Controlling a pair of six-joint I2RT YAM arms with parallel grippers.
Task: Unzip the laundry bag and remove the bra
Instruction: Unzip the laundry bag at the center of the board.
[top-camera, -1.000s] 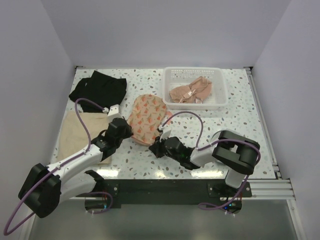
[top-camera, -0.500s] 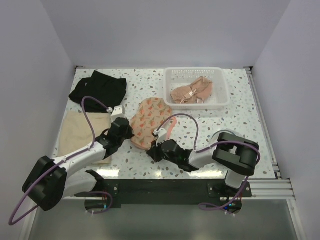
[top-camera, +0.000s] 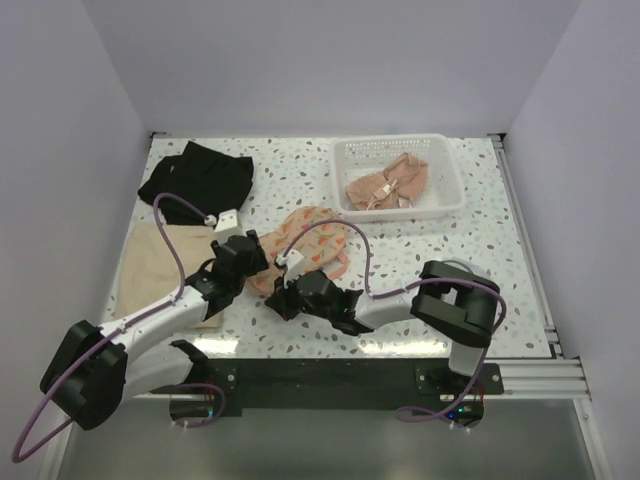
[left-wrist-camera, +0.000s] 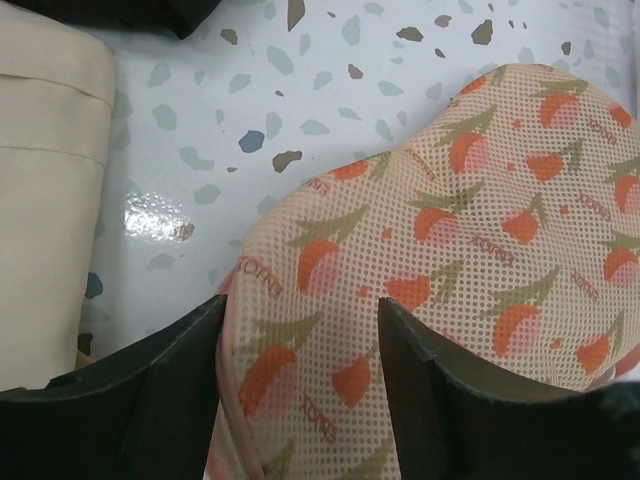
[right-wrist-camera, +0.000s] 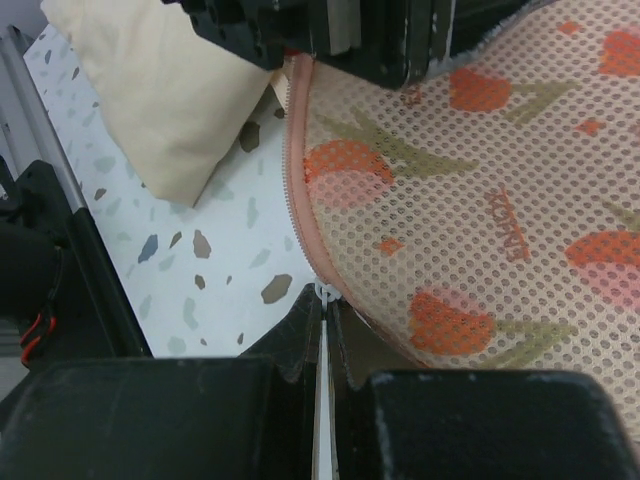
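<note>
The laundry bag (top-camera: 310, 235) is peach mesh with an orange tulip print, lying crumpled mid-table. My left gripper (top-camera: 256, 268) is open, its fingers standing on either side of the bag's (left-wrist-camera: 470, 230) left edge. In the left wrist view the left gripper (left-wrist-camera: 300, 315) has mesh between its jaws without pinching it. My right gripper (top-camera: 285, 298) is at the bag's near edge. In the right wrist view the right gripper (right-wrist-camera: 325, 303) is shut on the small white zipper pull (right-wrist-camera: 324, 291) on the pink zip of the bag (right-wrist-camera: 480, 190). The bra is hidden.
A white basket (top-camera: 447, 172) at the back right holds beige strappy garments (top-camera: 385, 183). A black garment (top-camera: 195, 178) lies at the back left. A folded beige cloth (top-camera: 150, 262) sits at the left, beside the left arm.
The left gripper has opened after being shut on the bag's edge. The right gripper has moved left with the zipper pull. The bag has shifted left and bunched up.
</note>
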